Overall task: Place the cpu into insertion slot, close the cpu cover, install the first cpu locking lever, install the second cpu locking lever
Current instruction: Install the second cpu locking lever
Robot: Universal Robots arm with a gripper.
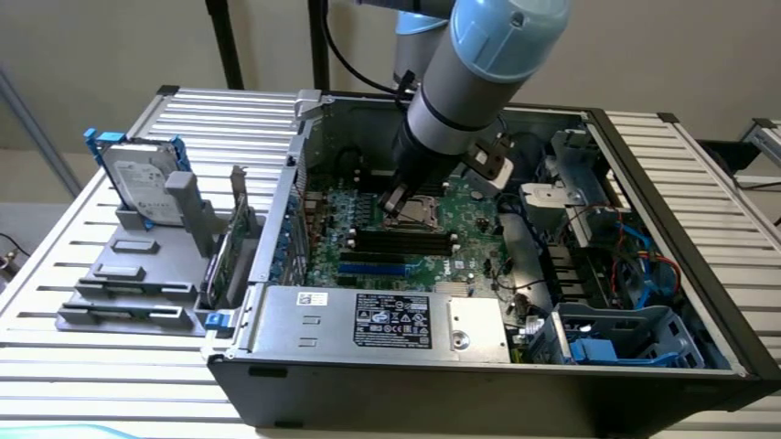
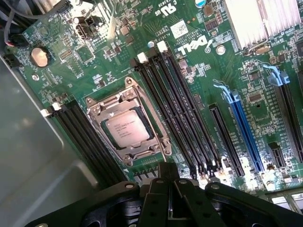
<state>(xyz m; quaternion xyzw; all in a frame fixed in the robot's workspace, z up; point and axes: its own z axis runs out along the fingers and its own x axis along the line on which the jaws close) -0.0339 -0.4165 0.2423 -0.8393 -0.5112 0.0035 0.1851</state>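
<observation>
The cpu (image 2: 127,130), a pale silver square chip, lies in the insertion slot (image 2: 124,161) on the green motherboard. The silvery cpu cover (image 2: 102,109) lies flat over it, and the chip shows through the cover's window. A thin metal lever (image 2: 159,137) runs along one side of the cover; whether it is latched I cannot tell. My gripper (image 2: 168,171) is shut with nothing between its fingers and hangs just beside the socket's corner. In the exterior view the arm reaches down into the open computer case, with the gripper (image 1: 401,201) right at the socket (image 1: 423,210).
Long black memory slots (image 2: 182,109) flank the socket on both sides. A blue expansion slot (image 2: 241,127), a heatsink (image 2: 251,21) and a coin battery (image 2: 40,56) sit on the board. A grey labelled power-supply box (image 1: 390,320) fills the case front; a hard drive (image 1: 134,183) stands outside at the exterior view's left.
</observation>
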